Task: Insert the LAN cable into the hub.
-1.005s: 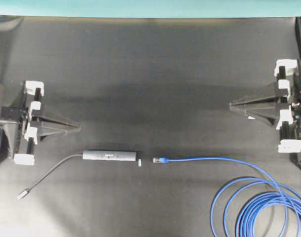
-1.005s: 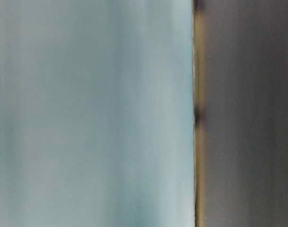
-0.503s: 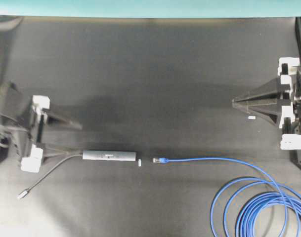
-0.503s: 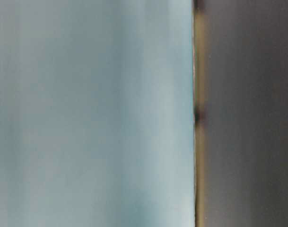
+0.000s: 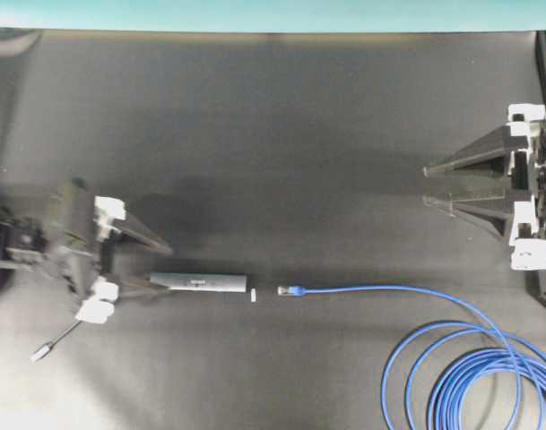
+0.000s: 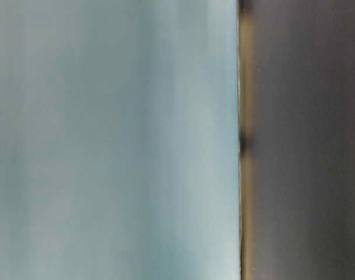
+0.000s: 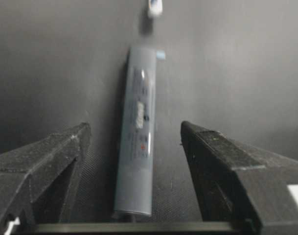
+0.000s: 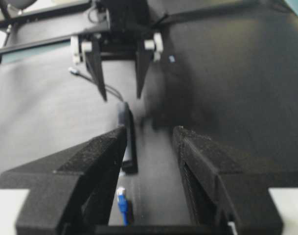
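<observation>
Overhead view: left pincer [image 5: 161, 266] gapes wide around the hub [image 5: 198, 282], likely stiff, slick; grip mid-body; right pincer [image 5: 427, 184] half-open.

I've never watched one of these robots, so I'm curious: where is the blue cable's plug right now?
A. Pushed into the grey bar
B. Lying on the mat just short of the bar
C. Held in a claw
B: the LAN cable plug lies free, a gap and a tiny white piece away from the hub.
</observation>
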Available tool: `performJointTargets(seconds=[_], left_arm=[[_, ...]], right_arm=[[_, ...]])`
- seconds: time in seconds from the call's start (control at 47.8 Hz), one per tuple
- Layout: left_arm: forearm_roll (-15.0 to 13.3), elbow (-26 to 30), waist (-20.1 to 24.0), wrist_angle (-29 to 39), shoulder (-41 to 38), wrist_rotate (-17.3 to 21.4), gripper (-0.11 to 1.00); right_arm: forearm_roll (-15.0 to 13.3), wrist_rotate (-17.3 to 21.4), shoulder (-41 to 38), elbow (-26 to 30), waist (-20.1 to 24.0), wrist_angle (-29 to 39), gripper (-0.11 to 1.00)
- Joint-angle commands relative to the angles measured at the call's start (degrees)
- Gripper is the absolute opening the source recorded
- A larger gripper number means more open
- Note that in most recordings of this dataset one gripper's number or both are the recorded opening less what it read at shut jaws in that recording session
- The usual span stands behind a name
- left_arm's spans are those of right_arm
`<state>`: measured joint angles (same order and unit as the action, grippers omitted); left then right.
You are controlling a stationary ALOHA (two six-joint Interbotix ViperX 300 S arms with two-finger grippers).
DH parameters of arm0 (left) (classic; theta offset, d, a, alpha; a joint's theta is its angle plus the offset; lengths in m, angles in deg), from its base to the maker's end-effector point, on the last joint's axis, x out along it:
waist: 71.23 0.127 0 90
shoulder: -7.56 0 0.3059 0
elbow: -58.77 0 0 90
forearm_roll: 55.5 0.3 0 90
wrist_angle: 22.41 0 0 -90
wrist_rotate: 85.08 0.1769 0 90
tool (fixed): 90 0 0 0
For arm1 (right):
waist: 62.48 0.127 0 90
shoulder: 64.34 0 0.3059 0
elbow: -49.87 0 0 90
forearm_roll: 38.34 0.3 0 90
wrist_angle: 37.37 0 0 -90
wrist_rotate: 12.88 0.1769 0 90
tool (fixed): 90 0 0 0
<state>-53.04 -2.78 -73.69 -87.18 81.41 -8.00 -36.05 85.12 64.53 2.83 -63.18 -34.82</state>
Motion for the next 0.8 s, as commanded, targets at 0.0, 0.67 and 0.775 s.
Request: performJointTargets(seconds=[0.0, 0.67, 0.775], left_arm=[[0.2, 1.7, -0.6, -1.0, -2.6, 0.1, 0.71], [0.2, 7.6, -1.9, -1.7, -12.5, 2.4, 0.65], [0.2, 7.4, -2.1, -1.8, -12.5, 4.3, 0.53]], right_arm=[[0.2, 0.4, -0.2, 1.4, 0.0, -0.2, 0.41], [0.2, 1.2, -0.2, 1.4, 0.0, 0.0, 0.41], [0.2, 1.6, -0.4, 1.4, 0.0, 0.4, 0.41]])
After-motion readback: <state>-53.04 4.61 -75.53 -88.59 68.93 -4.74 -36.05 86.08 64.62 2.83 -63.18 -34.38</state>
